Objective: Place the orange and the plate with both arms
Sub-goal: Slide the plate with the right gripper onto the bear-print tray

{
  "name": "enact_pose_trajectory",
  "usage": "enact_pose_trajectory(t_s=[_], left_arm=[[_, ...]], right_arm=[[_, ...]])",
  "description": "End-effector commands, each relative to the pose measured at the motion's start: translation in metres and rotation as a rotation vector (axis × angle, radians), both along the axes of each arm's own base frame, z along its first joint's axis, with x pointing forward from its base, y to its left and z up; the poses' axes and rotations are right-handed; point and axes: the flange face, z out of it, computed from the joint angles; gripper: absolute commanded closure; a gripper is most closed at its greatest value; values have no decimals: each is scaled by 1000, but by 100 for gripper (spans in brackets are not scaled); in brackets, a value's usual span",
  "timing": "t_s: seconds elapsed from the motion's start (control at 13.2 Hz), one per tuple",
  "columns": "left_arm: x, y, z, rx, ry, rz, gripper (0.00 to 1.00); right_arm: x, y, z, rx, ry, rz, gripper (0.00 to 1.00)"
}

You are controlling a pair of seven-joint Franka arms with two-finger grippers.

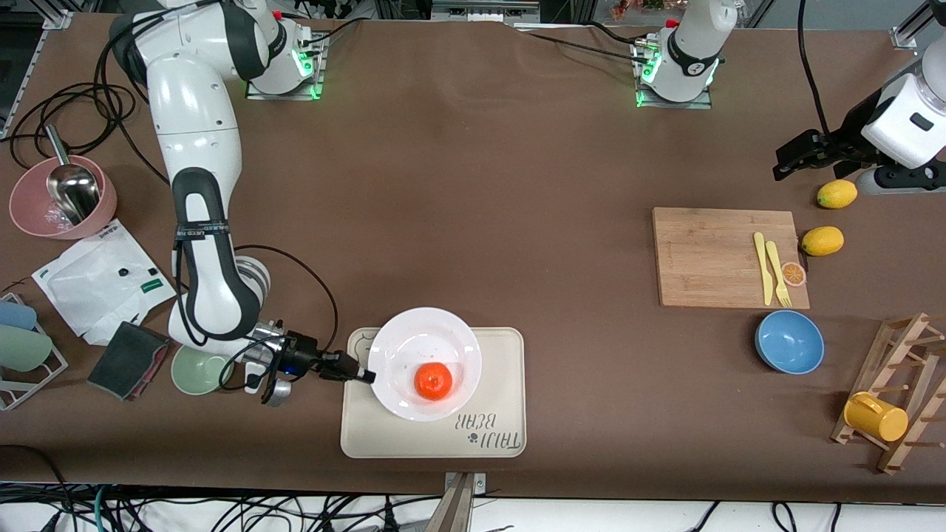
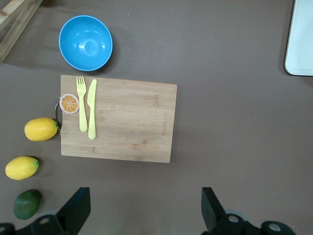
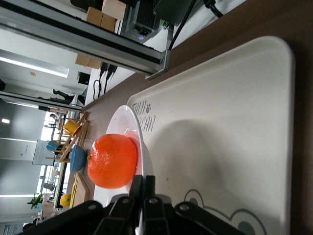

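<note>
My right gripper (image 1: 367, 376) is pinched on the rim of the plate (image 1: 414, 343), holding it up over the tray (image 1: 502, 391), because the thin edge gives a grip. The orange (image 1: 433, 380) sits in the plate. My left gripper (image 2: 142, 208) waits wide open over the bench (image 1: 480, 185), above the cutting board (image 2: 127, 120).
</note>
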Motion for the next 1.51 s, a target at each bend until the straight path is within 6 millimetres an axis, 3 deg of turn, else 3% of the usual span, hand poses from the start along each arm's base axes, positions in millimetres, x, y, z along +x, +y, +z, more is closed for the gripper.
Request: enact_pose_trajectory(t_s=[0.0,0.53,1.36,1.44], left_arm=[[2,0,5,11,3,-22,0],[2,-1,6,11,1,-23,0],[2,0,6,11,1,-25,0],[2,0,6,11,1,-25,0]], right_arm=[[11,1,-5,35,-4,-81,100],[12,6,-26,17,-4,-114,100],[8,6,-40,13,17,-111,100],[8,6,-40,13,17,-111,82]])
